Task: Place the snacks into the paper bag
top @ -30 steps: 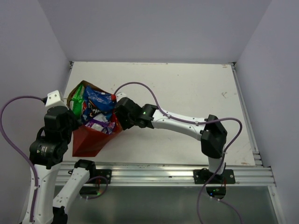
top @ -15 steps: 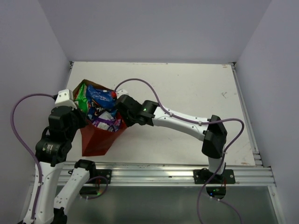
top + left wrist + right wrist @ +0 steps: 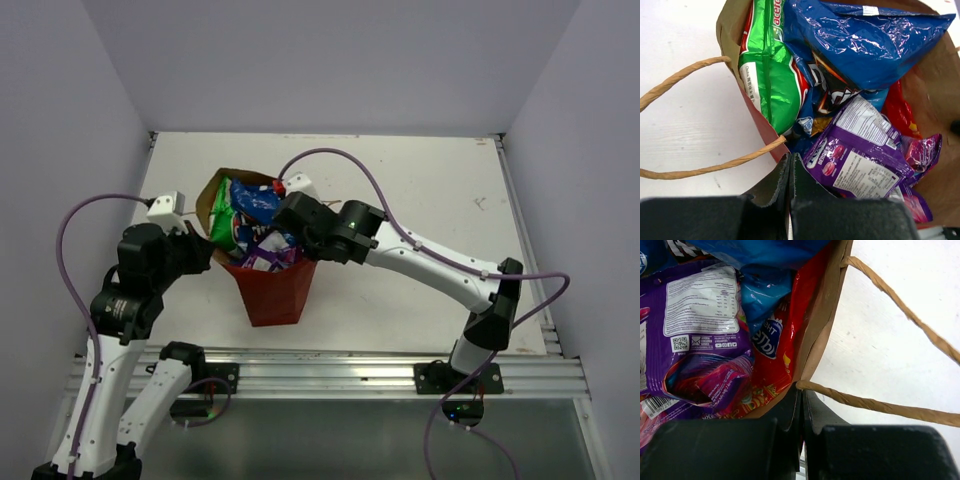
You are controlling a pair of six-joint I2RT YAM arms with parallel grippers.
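Paper bag: you have the reddish-brown paper bag [image 3: 270, 298] standing on the tabletop [image 3: 420, 180], left of centre and near the front edge, its mouth open upward.
Contents: all four snacks sit inside it, crowded to the rim.
Blue Doritos bag: the blue Doritos bag [image 3: 865, 40] lies across the top on the far side, sticking up past the rim.
Green-white chip bag: the green-white chip bag [image 3: 767, 75] stands against the left wall, beside the Doritos bag.
Purple packet: the purple packet [image 3: 860, 150] lies on top at the near side, its printed back facing up.
Red snack-mix bag: the red snack-mix bag [image 3: 775, 365] is pressed against the right wall, partly under the purple packet.
Left end effector: your left end effector [image 3: 789, 172] has its fingers together, pinching the bag's left wall at the foot of a string handle [image 3: 685, 170].
Right end effector: your right end effector [image 3: 801, 407] is likewise clamped on the right wall, where the other string handle [image 3: 880, 405] joins it.
Change since a second ago: the bag was at the left edge, leaning with its mouth tipped away; it now stands farther right and more upright.
Arms: both have swung rightward with it, keeping their hold on the rim.
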